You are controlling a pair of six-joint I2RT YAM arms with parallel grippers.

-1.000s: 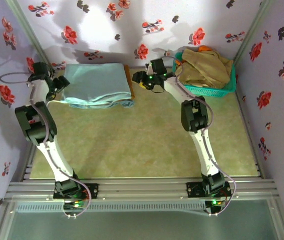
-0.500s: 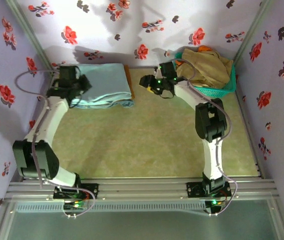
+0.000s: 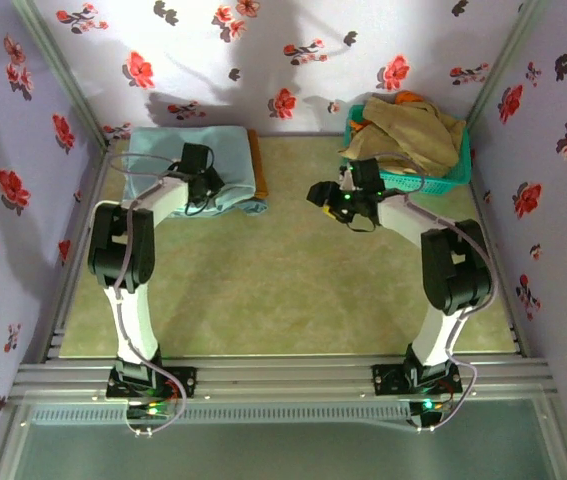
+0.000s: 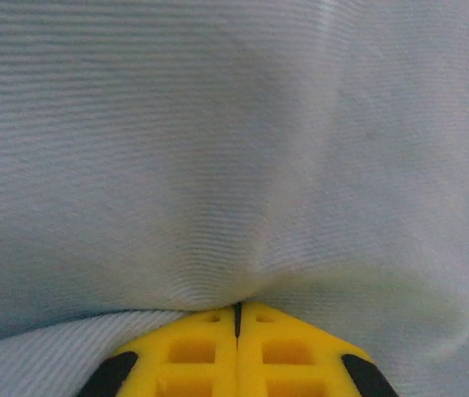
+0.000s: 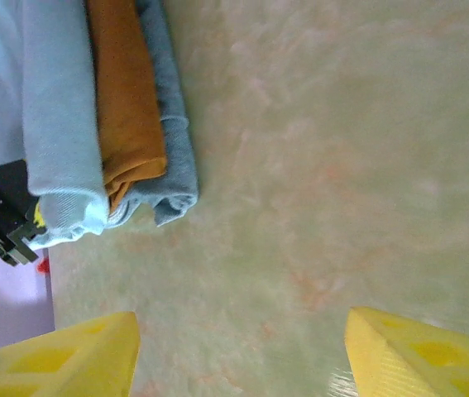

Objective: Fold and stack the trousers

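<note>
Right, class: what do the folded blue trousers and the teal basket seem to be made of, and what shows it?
Trousers: matte woven cloth, perhaps cotton; fine ribbed weave lines show close up. Basket: likely moulded plastic; uniform teal lattice wall.

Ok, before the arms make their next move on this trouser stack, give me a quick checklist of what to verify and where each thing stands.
1. Left gripper shut, tips pressed against the trousers: ok.
2. Cloth actually pinched between its fingers: cannot tell.
3. Right gripper open and holding nothing, over bare table: ok.
4. Trousers folded and lying on top of the mustard-brown cloth: ok.
5. Basket emptied: not ok, beige garments are heaped in it.
</note>
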